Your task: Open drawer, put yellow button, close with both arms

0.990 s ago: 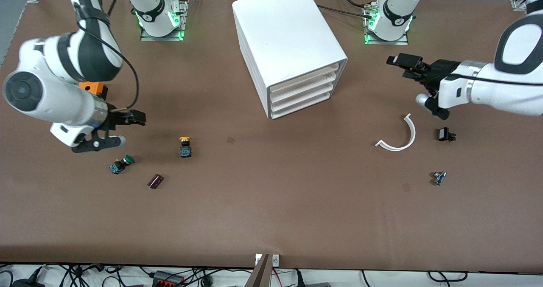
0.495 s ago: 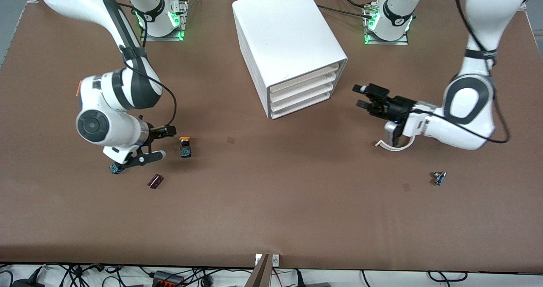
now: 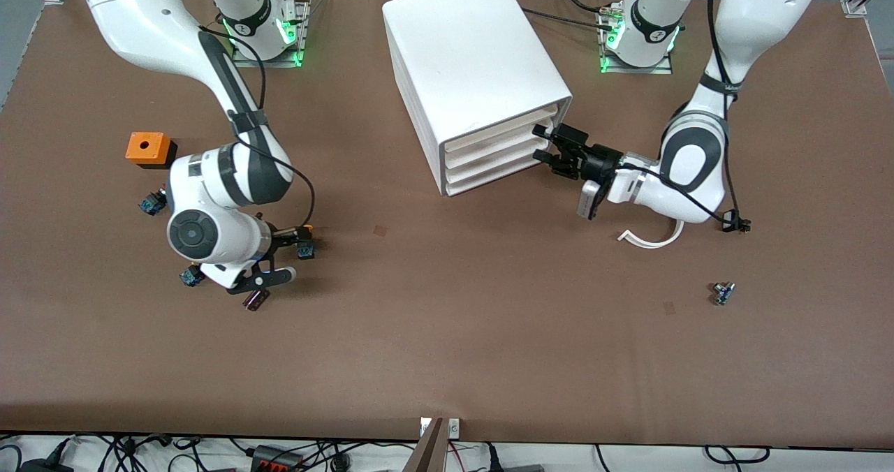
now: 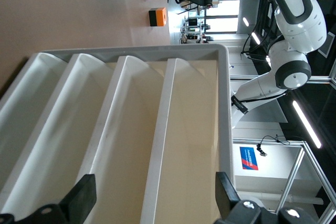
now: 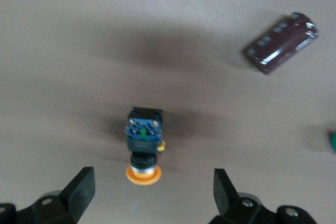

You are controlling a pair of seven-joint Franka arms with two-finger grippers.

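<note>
The left claw point(image 3: 552, 145) has been brought, spread, up to the closed drawer point(image 3: 500, 133) front atop the cabinet point(image 3: 468, 60); opening appears imminent. The right claw point(image 3: 286, 254), spread, has been moved over the yellow button point(image 5: 143, 145), lying on the bench point(image 3: 447, 332).

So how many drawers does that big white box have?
4, stacked in the cabinet: the top drawer, the second drawer, the third drawer and the bottom drawer. The left pincer is right in front of them.
</note>
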